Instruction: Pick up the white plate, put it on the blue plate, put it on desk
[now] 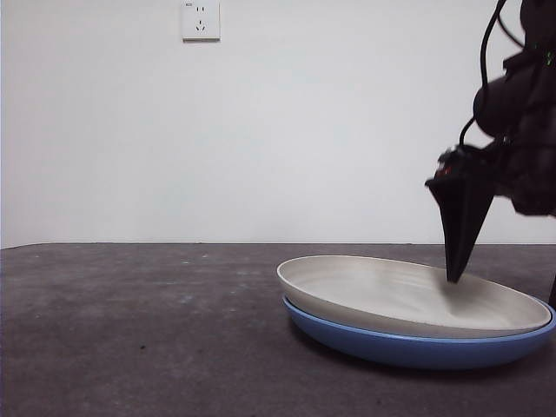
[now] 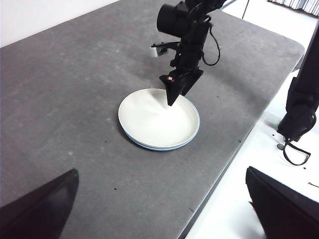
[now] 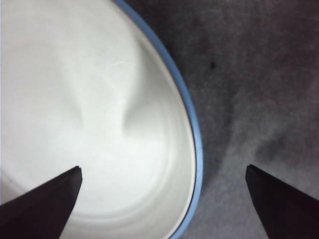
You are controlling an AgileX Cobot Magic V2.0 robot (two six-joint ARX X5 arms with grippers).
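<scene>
Sitting nested on the blue plate [image 1: 417, 346], the white plate [image 1: 408, 295], under the right gripper [image 3: 162, 199], fingers [image 3: 45, 201] spread, gripping nothing, straddling the rim. Likely needing closing there, then lifting toward bare surface [image 1: 130, 330]. Waiting apart, the left gripper [image 2: 162, 204], fingers also spread.

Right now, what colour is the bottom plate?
Glossy medium blue plate, clearest in the front view.

A bare lab-like room: plain white wall [image 1: 347, 122], wall socket [image 1: 200, 20], grey desk [image 1: 130, 330].

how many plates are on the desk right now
2. The white plate sits nested on top of the blue plate, which rests on the desk toward the right of the front view. The right gripper hangs over the stack's rim. No other plates show.
</scene>
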